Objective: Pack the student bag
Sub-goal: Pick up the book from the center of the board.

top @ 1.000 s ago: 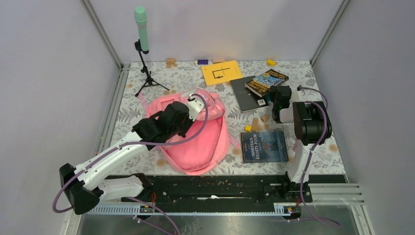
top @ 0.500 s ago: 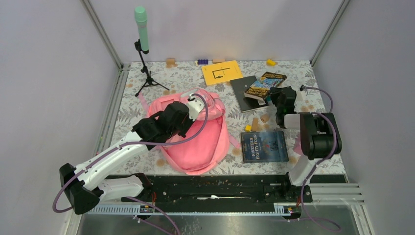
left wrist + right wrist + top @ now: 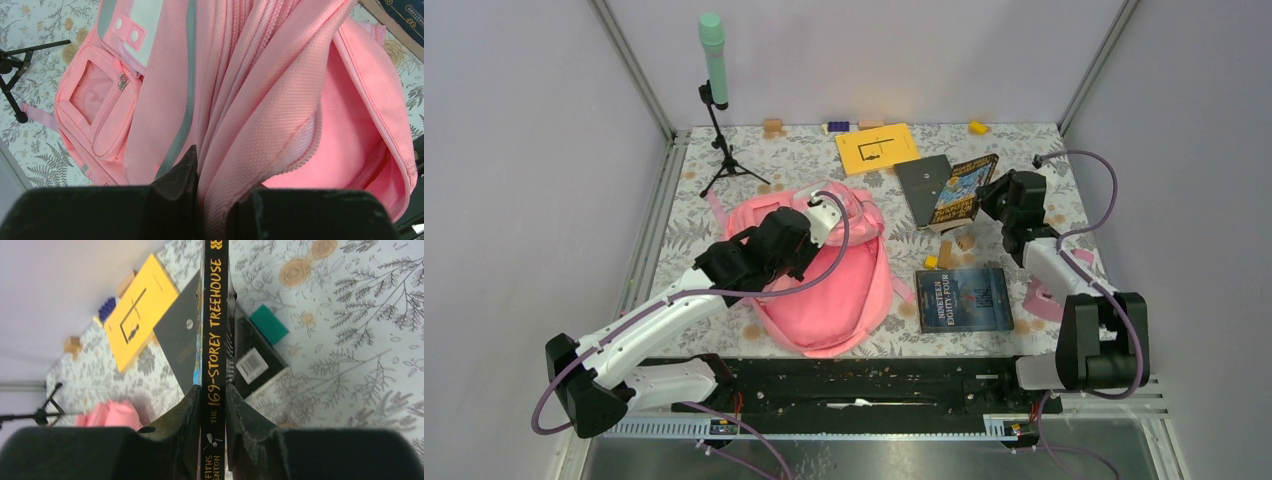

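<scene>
My right pincer pinches the book by its spine, near the desk's far right corner | left pincer pinches the bag by its flap, bag left of desk centre | advice: slide the book in edge-first, mouth held wide.

Even, diffuse light is cast from overhead, and only faint, soft shadows are thrown around the right claw. At the left claw, the fingers are rendered as black, featureless masses (underexposed, slightly soft), while the weave of the student bag just beyond is sharply resolved. Ahead of the right claw, the spine of the book is crisp. The wall far beyond is washed out.
</scene>
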You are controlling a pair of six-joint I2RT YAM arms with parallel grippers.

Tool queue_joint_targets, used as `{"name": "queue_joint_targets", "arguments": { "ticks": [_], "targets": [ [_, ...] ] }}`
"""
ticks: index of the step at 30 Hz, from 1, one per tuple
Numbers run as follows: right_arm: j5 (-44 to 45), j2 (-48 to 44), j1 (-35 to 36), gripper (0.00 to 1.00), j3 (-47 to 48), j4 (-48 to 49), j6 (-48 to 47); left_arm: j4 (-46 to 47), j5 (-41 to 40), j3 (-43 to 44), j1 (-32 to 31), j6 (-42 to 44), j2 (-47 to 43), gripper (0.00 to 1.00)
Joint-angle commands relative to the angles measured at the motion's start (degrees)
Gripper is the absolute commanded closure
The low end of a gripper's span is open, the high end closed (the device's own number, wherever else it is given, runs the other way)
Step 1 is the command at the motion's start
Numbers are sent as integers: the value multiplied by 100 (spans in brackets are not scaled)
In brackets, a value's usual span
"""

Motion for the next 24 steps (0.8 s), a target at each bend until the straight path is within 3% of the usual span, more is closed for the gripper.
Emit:
{"name": "queue_joint_targets", "arguments": {
  "ticks": [1, 14, 24],
  "targets": [
    [-635, -688, 44, 100, 344, -653, -761, 851, -75, 135, 43, -187, -85, 100],
    [-1648, -2491, 39, 100, 529, -2392, -996, 912, 346, 251, 300, -318, 150, 100],
    [-3107, -3707, 42, 100, 852, -3423, -152, 856, 830, 805, 636, -959, 831, 100]
  ]
}}
